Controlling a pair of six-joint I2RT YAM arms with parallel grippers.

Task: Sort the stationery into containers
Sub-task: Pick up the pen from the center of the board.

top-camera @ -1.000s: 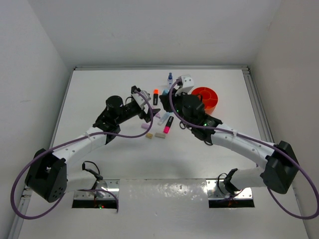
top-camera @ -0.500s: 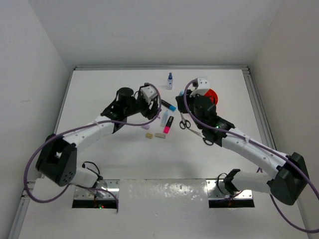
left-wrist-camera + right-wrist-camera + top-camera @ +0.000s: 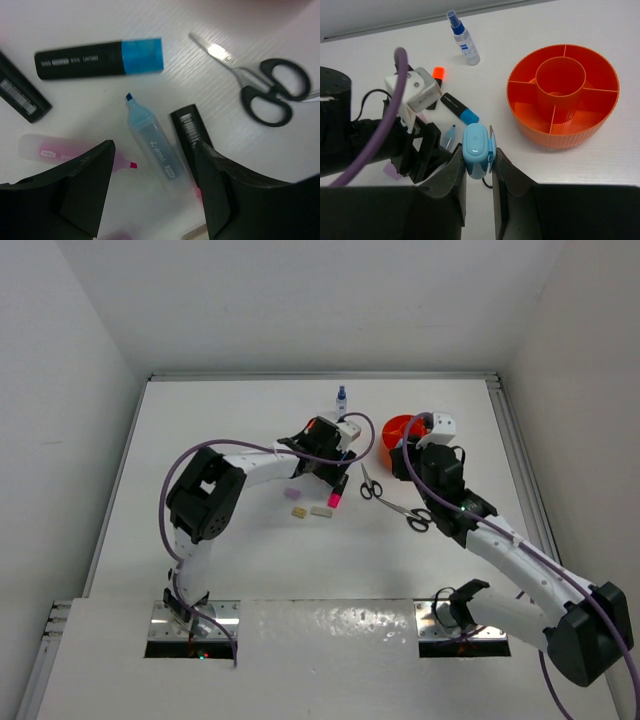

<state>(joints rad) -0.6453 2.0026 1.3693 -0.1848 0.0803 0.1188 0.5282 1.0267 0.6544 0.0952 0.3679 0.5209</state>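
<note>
While the round orange plastic divided tub [image 3: 570,135] stands on the tabletop [image 3: 620,165], the released left fingers [image 3: 85,190] straddle a translucent pale-blue marker [image 3: 155,150], likely light, stiff and slippery, best pinched mid-barrel; the right fingers [image 3: 507,180] clench a small light-blue plastic object.

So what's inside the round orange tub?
The orange tub shows dividers and a middle cup, and every section I can see is bare. The cup's wall hides its own bottom. The blue plastic object sits in the right gripper, not inside.
</note>
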